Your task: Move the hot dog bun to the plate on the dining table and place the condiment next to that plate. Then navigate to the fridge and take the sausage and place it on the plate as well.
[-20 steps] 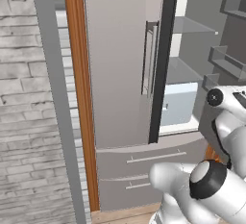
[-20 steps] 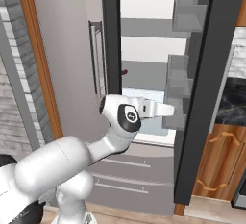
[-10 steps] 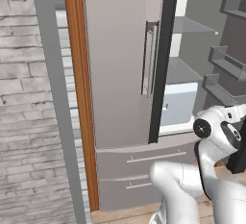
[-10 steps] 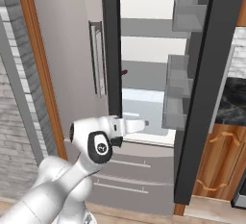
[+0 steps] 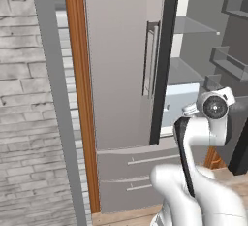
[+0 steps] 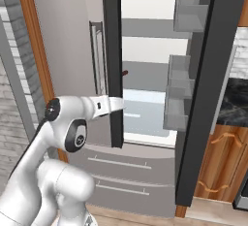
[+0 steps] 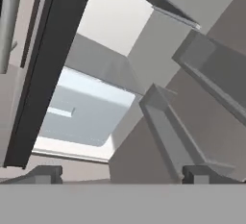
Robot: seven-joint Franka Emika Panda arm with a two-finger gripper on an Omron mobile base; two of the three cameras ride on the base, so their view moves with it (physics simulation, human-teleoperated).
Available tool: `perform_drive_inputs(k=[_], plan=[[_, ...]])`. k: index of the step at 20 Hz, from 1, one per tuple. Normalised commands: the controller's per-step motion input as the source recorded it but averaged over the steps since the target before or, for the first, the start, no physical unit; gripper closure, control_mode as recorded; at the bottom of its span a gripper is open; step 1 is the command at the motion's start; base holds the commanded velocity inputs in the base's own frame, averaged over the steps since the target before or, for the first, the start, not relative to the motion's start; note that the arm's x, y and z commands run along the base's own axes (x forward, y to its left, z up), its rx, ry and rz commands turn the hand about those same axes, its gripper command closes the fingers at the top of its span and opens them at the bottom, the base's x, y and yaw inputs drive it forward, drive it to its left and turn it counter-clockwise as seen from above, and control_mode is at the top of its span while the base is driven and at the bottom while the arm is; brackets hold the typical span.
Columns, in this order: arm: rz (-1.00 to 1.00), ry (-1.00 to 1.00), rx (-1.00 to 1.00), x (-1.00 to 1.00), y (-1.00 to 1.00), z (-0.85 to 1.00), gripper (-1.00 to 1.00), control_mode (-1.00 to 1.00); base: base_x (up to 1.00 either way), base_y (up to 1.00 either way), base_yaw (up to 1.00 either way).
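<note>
We face the tall grey steel fridge [image 6: 72, 36], its right door swung wide. The small dark reddish-brown sausage [image 6: 125, 73] appears to peek past the black door edge on a middle shelf, though it is too small to be sure. Our end effector [image 7: 122, 174] is released, tips spread and empty, pointing into the lower compartment toward the pale blue drawer [image 7: 84, 112]. We should raise the hand to shelf height, clear the grey door bins [image 6: 180, 91], then approach along the stick's narrow side.
</note>
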Motion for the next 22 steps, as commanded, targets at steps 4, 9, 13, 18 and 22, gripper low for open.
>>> perform_drive_inputs(k=[4, 9, 13, 18, 22], plan=[[0.23, 0.24, 0.36, -0.06, 0.82, 0.66, -1.00, -1.00, 0.00, 0.00, 0.00], [0.07, 0.01, 0.27, -0.64, 0.55, 0.04, -1.00, -1.00, 0.00, 0.00, 0.00], [0.00, -0.15, 0.19, -0.30, 0.53, -0.01, -1.00, -1.00, 0.00, 0.00, 0.00], [0.00, -0.02, 0.08, 0.55, 0.30, 0.02, -1.00, -1.00, 0.00, 0.00, 0.00], [0.00, 0.00, 0.03, 0.90, 0.16, 0.04, -1.00, -1.00, 0.00, 0.00, 0.00]])
